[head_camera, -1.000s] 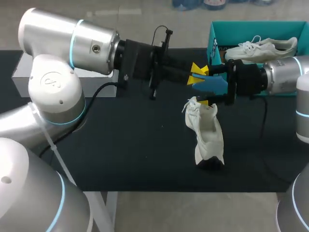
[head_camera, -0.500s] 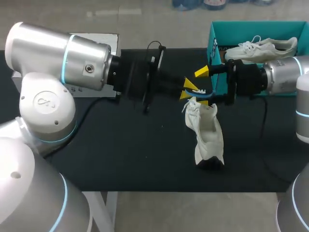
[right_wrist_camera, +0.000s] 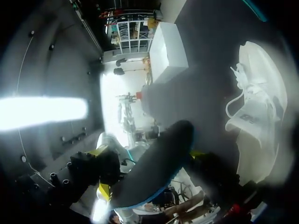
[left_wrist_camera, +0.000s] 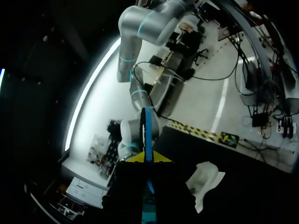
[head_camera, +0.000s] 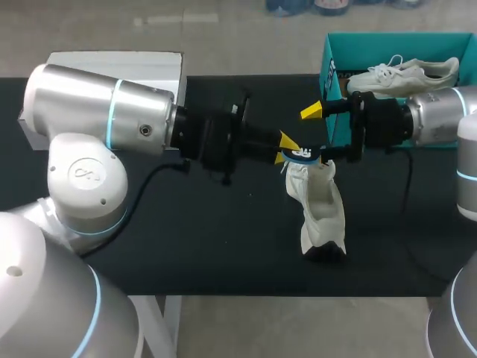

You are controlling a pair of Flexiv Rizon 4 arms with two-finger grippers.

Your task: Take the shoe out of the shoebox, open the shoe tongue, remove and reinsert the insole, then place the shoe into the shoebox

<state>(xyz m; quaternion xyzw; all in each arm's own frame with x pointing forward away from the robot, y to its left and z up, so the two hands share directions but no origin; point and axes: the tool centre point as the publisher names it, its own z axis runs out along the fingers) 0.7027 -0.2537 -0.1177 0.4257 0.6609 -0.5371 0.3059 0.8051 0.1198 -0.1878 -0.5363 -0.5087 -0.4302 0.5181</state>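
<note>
Insole lowered vs earlier, now in the air well above shoe. L gripper pinches blue insole, edge-on. R gripper spread wide, lower tip by the insole. White shoe sole-down on table, right of centre. Teal shoebox far right, 2nd shoe inside.

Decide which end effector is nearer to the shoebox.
Right. The right end effector sits just beside the shoebox. The left end effector is farther off, gripping the insole in the air well above the shoe.
</note>
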